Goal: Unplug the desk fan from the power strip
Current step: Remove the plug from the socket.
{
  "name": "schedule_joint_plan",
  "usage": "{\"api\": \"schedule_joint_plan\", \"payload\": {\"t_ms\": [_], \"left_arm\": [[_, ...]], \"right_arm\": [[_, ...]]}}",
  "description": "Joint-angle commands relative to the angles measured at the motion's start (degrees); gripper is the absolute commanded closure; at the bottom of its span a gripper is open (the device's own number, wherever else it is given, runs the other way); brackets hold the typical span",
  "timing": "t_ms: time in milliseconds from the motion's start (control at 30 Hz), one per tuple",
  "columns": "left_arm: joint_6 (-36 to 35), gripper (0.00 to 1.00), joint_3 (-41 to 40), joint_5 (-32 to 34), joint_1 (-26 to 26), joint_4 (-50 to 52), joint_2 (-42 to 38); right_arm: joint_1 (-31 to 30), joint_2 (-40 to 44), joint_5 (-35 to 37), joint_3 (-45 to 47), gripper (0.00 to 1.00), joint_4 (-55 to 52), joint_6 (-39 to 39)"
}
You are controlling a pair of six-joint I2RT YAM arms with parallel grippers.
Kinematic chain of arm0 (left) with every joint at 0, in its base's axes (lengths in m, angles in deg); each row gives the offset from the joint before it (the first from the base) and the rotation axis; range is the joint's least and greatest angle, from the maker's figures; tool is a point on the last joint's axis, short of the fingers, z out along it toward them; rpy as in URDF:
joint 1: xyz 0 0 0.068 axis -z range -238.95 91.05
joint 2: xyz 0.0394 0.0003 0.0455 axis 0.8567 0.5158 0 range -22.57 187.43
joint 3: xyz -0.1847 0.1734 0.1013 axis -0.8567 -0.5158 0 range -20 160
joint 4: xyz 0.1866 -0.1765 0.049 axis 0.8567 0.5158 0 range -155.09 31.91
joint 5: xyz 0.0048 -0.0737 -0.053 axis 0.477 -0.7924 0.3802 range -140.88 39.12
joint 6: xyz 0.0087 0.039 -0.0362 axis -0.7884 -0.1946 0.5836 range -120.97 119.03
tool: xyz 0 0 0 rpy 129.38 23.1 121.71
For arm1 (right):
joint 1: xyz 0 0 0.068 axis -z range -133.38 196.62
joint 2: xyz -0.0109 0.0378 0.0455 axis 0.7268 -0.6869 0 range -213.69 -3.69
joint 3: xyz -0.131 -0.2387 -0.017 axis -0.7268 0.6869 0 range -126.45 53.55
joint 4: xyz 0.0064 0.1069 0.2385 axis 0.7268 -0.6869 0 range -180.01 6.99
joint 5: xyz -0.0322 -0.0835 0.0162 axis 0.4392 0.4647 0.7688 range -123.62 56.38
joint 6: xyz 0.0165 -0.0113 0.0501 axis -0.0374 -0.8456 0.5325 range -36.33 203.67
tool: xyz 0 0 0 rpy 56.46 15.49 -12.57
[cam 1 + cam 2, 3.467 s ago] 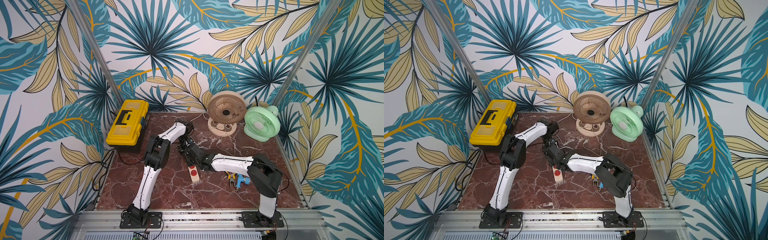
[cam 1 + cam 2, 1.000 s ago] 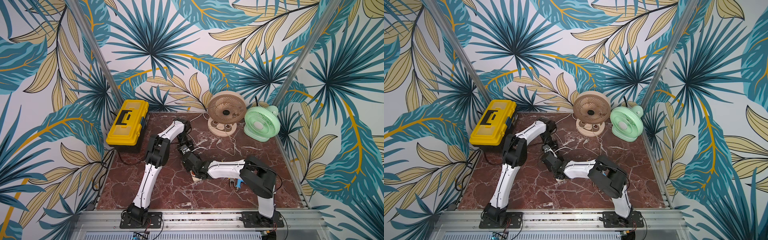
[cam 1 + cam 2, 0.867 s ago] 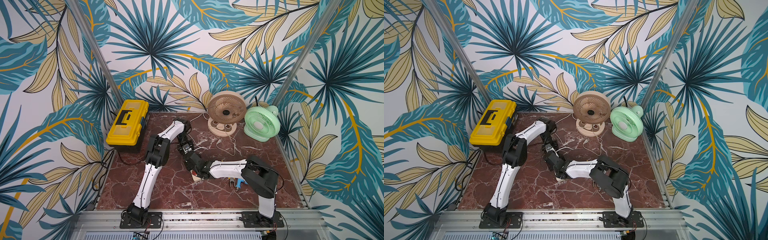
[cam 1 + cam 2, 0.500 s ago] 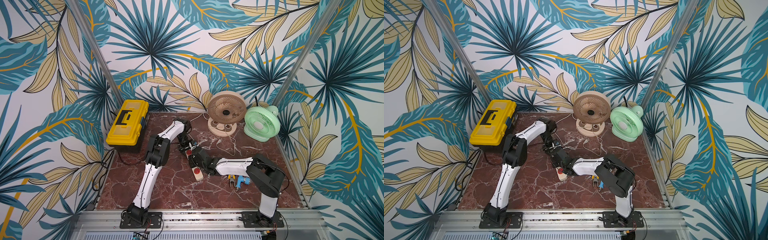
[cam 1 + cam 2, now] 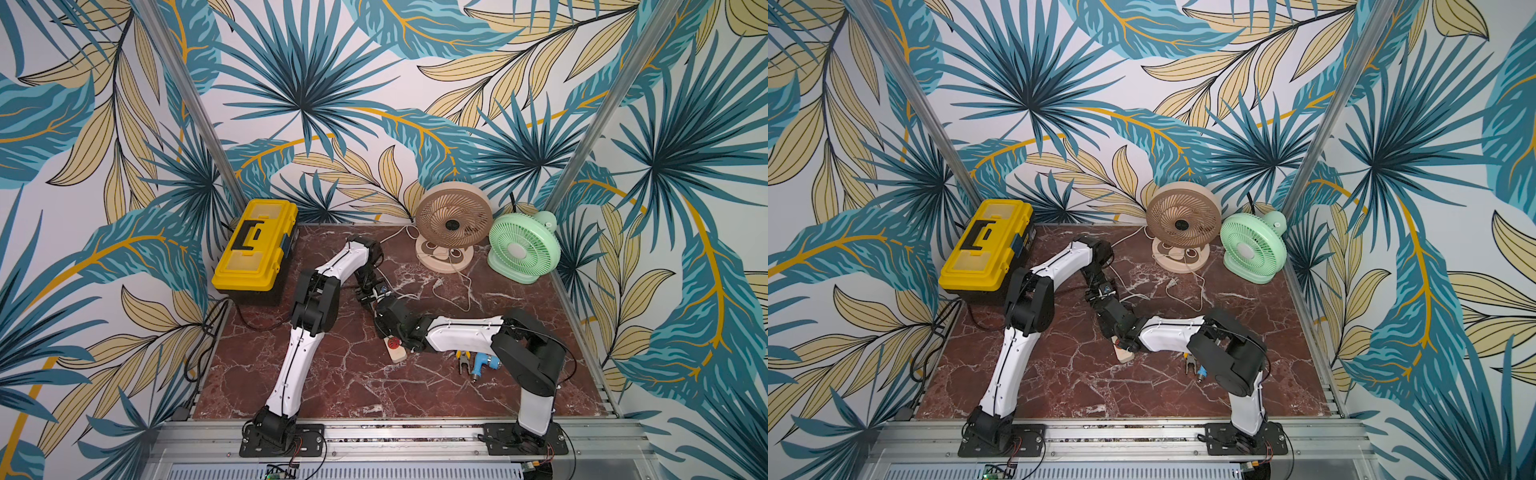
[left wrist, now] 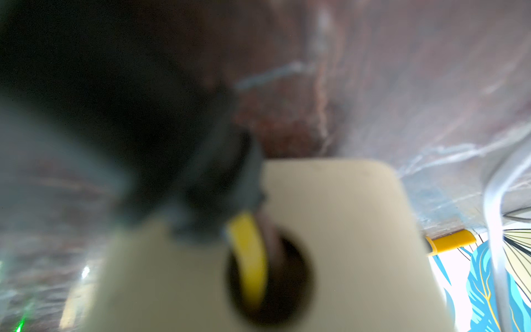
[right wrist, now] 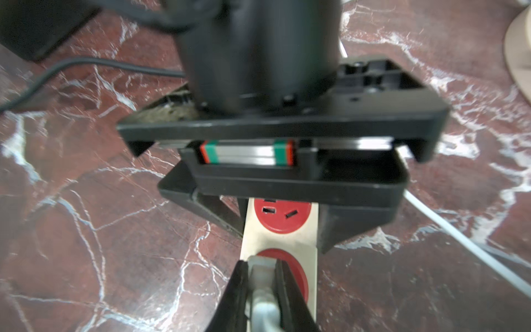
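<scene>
Plug (image 7: 263,301) pinched in closed right tool (image 7: 262,268) over power strip (image 7: 283,241); left tool (image 7: 280,225) clamped across strip's long edges. Open counter (image 5: 332,374) at 7 o'clock.

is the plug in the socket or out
Cannot tell: the right claw is shut on the plug over a red socket, prongs hidden.

Desk fans: two, a beige fan (image 5: 449,224) and a green fan (image 5: 524,248), both far right. One yellow toolbox (image 5: 255,245) far left, one power strip (image 5: 398,354) mid-table with one plug (image 7: 263,290) and two red sockets (image 7: 282,215) showing in the right wrist view. Near right: one pair of pliers (image 5: 462,360) and one blue hand tool (image 5: 483,364).
</scene>
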Motion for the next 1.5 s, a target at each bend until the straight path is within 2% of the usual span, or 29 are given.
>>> {"api": "schedule_joint_plan", "payload": {"t_ms": [0,200,500,600,833,1067,1233,1467], "left_arm": [[-3.3,1.0,-3.0,9.4,-2.1,-10.0,7.9],[-3.2,1.0,-2.9,9.6,-2.1,-10.0,7.9],[-3.4,1.0,-3.0,10.0,-2.1,-9.8,7.8],[-3.4,1.0,-3.2,10.1,-2.1,-9.8,7.7],[-3.4,1.0,-3.2,10.4,-2.1,-9.8,7.6],[-3.3,1.0,-3.3,10.3,-2.1,-9.8,7.5],[-3.2,1.0,-3.3,10.5,-2.1,-9.8,7.5],[-3.1,1.0,-3.0,10.5,-2.1,-9.9,7.7]], "right_arm": [[-4.7,0.3,6.2,-3.0,1.0,-2.6,-7.2],[-8.7,-2.1,12.0,-6.1,1.0,-2.9,-14.8],[-8.8,-1.0,13.9,-5.7,1.0,-2.2,-14.7],[-6.9,1.8,11.7,-3.6,1.0,-1.4,-10.7],[3.3,9.2,-1.6,4.7,1.0,1.4,5.4],[5.8,10.3,-5.5,6.1,1.0,1.3,8.7],[4.7,8.8,-6.6,4.2,1.0,0.3,7.2],[-0.9,5.6,0.1,-1.3,1.0,-4.1,-1.0]]}}
